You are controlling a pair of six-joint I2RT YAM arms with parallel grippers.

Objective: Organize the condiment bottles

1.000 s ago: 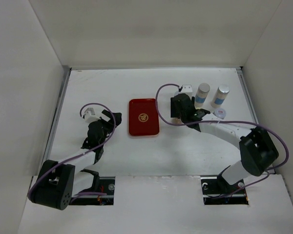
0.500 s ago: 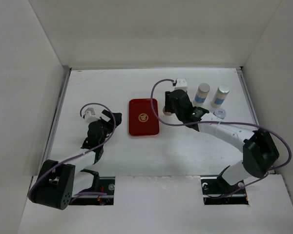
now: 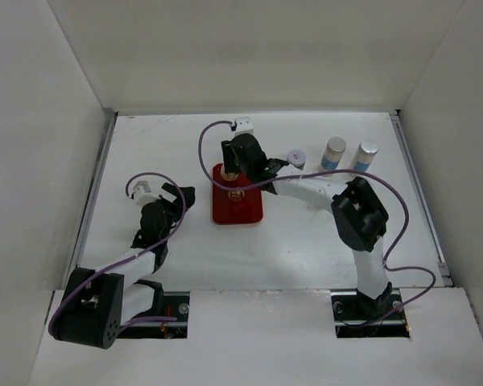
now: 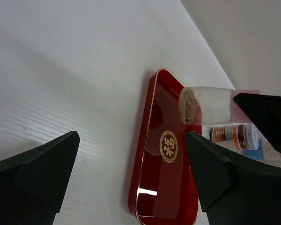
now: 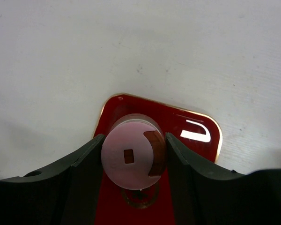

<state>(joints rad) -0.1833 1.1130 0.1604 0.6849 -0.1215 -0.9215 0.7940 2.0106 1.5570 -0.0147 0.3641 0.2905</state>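
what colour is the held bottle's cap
Pale pink; cap on the bottle, best in right wrist view.

The only sign that can be read is the Chinese character 福 in a gold round emblem (image 4: 168, 146) at the middle of the red tray (image 4: 152, 136), while the print on the orange label of a small bottle (image 4: 234, 135) is too small to read

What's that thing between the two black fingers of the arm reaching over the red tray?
A pink-capped bottle, clamped by the right gripper over the red tray. The right wrist view shows it best.
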